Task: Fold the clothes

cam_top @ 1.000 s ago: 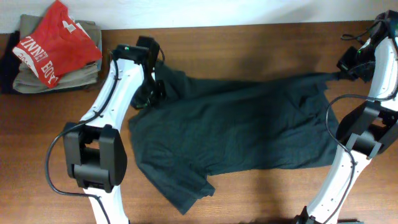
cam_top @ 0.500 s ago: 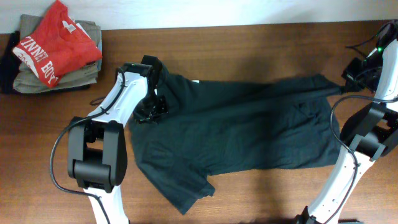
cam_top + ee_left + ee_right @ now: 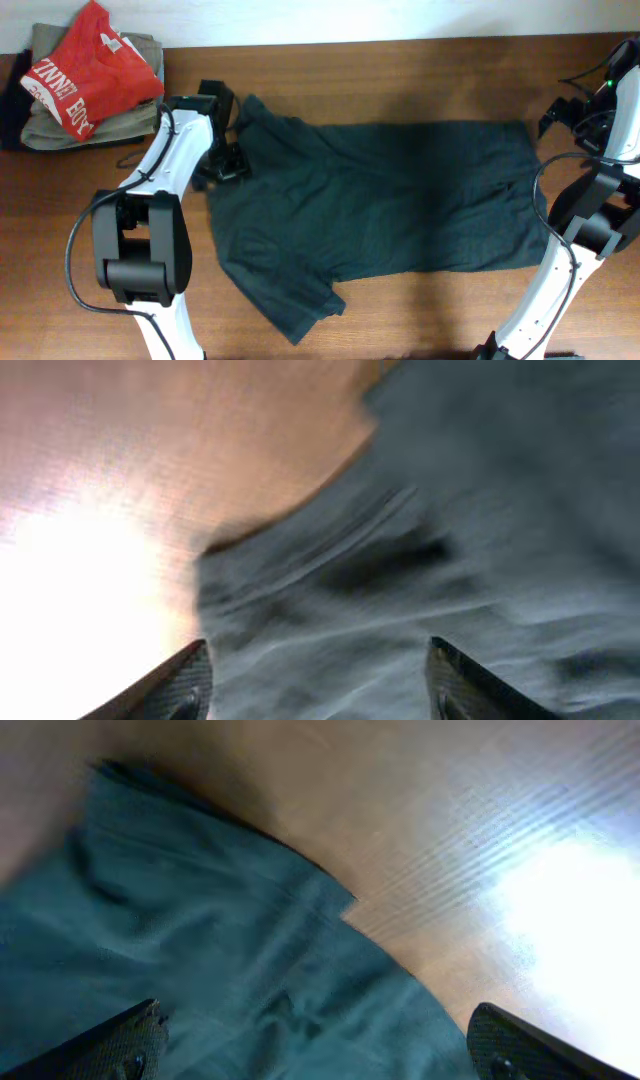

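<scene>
The clothes, a dark charcoal T-shirt point(image 3: 400, 200), lie spread flat across the middle of the wooden table, plain side up. One sleeve points to the near left point(image 3: 295, 310). My left gripper point(image 3: 232, 150) hovers open at the shirt's far-left corner. In the left wrist view its fingertips point(image 3: 190, 680) stand wide apart over the shirt's hem point(image 3: 330, 550), holding nothing. My right gripper point(image 3: 556, 115) is open just off the shirt's far-right corner. The right wrist view shows this gripper point(image 3: 320, 1040) spread wide above that corner of the shirt point(image 3: 200, 950), which lies loose on the wood.
A stack of folded khaki garments point(image 3: 60, 125) with a red T-shirt point(image 3: 85, 70) on top sits at the far-left corner. Bare wooden table point(image 3: 400, 70) runs behind the shirt up to the back edge. Both arm bases stand at the near side.
Both grippers have opened and let go of the shirt's far edge. The edge has dropped flat onto the table, and the left gripper has drawn back to the left.
</scene>
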